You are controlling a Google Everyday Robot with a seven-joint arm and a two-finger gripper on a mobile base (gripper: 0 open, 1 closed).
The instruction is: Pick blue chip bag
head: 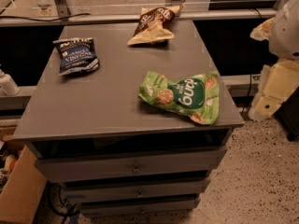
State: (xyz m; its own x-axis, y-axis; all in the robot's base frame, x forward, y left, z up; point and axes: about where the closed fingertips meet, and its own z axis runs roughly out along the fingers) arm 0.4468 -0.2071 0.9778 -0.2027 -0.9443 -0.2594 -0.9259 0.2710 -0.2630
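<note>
The blue chip bag (75,55) lies flat near the back left corner of the grey cabinet top (107,101). It is dark navy and crinkled, with white "VINEGAR" lettering. My gripper (274,93) shows as cream-coloured parts at the right edge of the view. It hangs beside the cabinet's right side, below the white arm (289,27), far from the blue bag. Nothing shows in it.
A larger green chip bag (183,96) lies near the front right corner. A brown-and-tan bag (153,24) lies at the back middle. The cabinet has drawers (135,168) in front. A cardboard box (18,190) stands at the lower left. A rail (140,17) runs behind.
</note>
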